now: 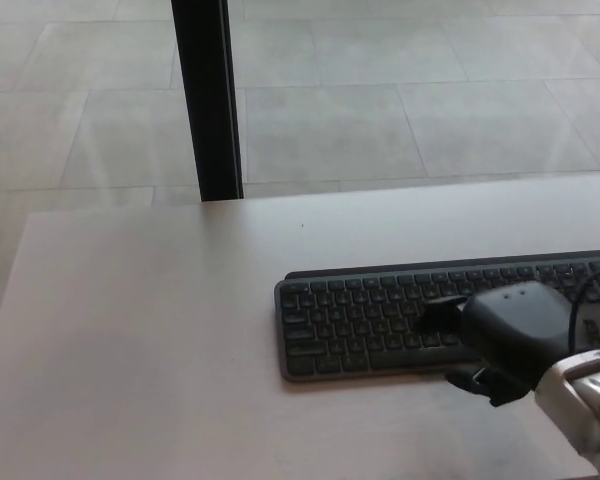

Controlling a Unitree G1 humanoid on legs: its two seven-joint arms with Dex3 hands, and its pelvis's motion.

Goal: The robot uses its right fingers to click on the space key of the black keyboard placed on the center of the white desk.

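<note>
A black keyboard (pixel 380 315) lies on the white desk (pixel 160 320), running off the right edge of the head view. My right hand (pixel 505 335) hovers over the keyboard's lower middle rows, covering the keys there. One finger (pixel 438 314) points left over the keys, and a thumb tip (pixel 470 379) pokes out near the keyboard's front edge. The space key is partly hidden under the hand. Whether any finger touches a key cannot be made out. The left hand does not show.
A black vertical post (pixel 208 100) stands behind the desk's far edge. Beyond it is a pale tiled floor (pixel 380 100). The desk's left edge (pixel 10 300) slants toward the front. A black cable (pixel 590 290) loops above my wrist.
</note>
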